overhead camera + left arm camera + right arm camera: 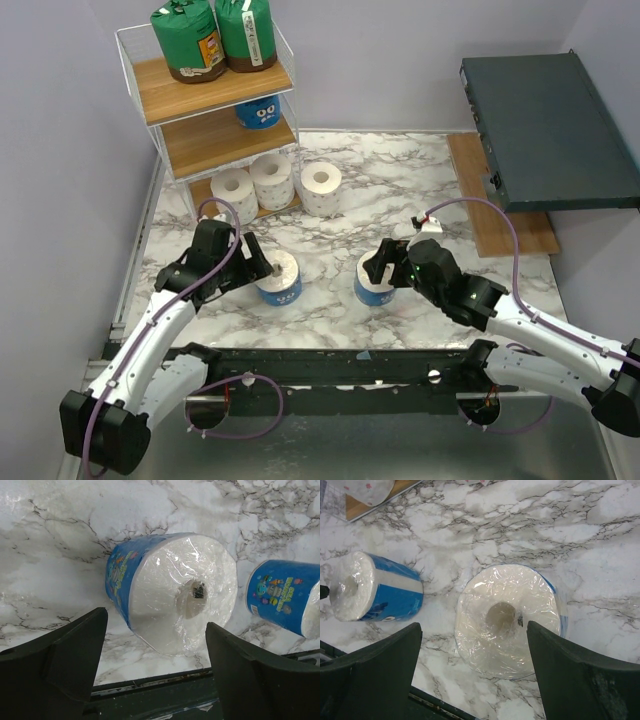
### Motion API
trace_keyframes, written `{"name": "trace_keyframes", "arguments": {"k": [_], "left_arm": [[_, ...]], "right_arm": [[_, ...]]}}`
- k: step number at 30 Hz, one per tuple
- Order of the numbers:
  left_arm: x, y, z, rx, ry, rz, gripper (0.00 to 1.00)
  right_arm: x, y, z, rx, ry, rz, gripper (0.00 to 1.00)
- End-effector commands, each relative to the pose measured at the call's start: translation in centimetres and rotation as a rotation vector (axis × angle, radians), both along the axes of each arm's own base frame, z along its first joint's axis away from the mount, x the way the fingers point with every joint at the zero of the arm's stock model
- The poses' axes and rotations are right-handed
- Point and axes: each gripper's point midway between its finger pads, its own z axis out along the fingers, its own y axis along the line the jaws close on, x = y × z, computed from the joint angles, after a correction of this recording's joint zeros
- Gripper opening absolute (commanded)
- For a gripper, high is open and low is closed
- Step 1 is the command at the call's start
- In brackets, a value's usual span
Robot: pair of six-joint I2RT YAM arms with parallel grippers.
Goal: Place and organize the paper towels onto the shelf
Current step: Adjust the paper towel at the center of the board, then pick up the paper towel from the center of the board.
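White marble desk [400,190], lilac walls [400,60]; shelf [215,100] at far-left corner. Left gripper [258,262] and right gripper [383,262] both open, each facing a blue roll [283,283].

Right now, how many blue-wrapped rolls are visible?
3 blue-wrapped rolls: one on the shelf, middle board; one before the left hand; one before the right hand. More may hide behind.

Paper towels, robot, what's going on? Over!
Left gripper open, at the left blue roll. Right gripper open, over the right blue roll. Neither gripped, both on the table. White roll stands loose beside the shelf.
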Motion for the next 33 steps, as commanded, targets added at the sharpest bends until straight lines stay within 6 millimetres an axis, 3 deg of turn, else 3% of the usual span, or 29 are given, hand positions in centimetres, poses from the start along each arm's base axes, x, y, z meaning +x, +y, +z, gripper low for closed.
{"name": "trace_keyframes", "arguments": {"k": [1,6,17,33], "left_arm": [[0.2,-0.4,-0.4,0.010,0.017,-0.052,0.82],[0.4,-0.7,-1.6,0.012,0.062,-0.059,0.78],[1.4,-0.9,-1.7,0.005,0.065,-0.025,0.71],[1.2,-1.1,-2.9,0.021,0.094,-0.019,0.49]], "right_arm": [[0.4,-0.3,0.1,-0.004,-0.024,-0.023,0.89],[0.5,-0.2,0.1,-0.008,-0.024,-0.019,0.89],[0.7,-0.1,0.0,-0.022,-0.025,-0.017,0.89],[0.8,0.0,-0.5,-0.036,-0.022,-0.016,0.89]]}}
